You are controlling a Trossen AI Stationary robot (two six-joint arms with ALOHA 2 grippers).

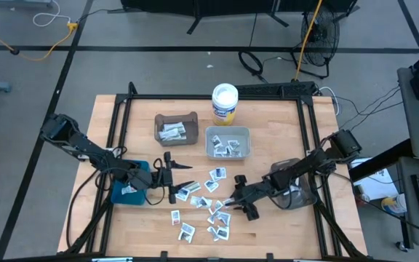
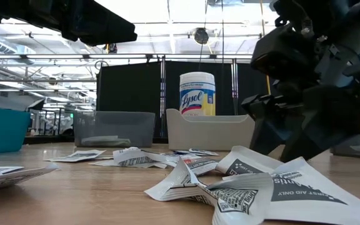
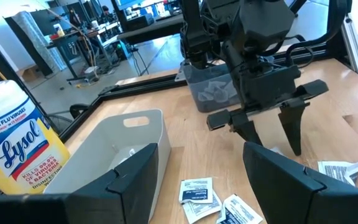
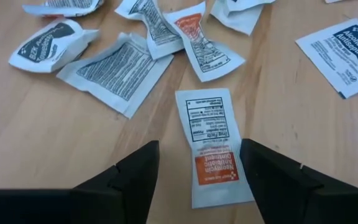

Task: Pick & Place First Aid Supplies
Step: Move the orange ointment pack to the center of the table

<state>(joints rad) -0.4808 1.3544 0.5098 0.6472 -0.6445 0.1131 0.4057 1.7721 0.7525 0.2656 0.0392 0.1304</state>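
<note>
The first aid supplies (image 1: 206, 204), small flat white packets with dark, blue or orange print, lie scattered on the wooden table's near middle. My right gripper (image 4: 199, 174) is open and slants down over them. Its fingers stand on either side of one white packet with an orange patch (image 4: 211, 146), which lies flat on the wood, and they do not touch it. The left wrist view shows the same gripper (image 3: 269, 130) just above the table. My left gripper (image 1: 174, 177) hangs open and empty to the left of the packets, beside the teal bin (image 1: 131, 183).
A brown bin (image 1: 176, 129) and a white bin (image 1: 228, 143) at the far middle hold packets. A white round tub (image 1: 225, 102) stands behind them. A dark clear bin (image 1: 297, 185) sits under my right arm. Black frame rails (image 1: 315, 145) border the table.
</note>
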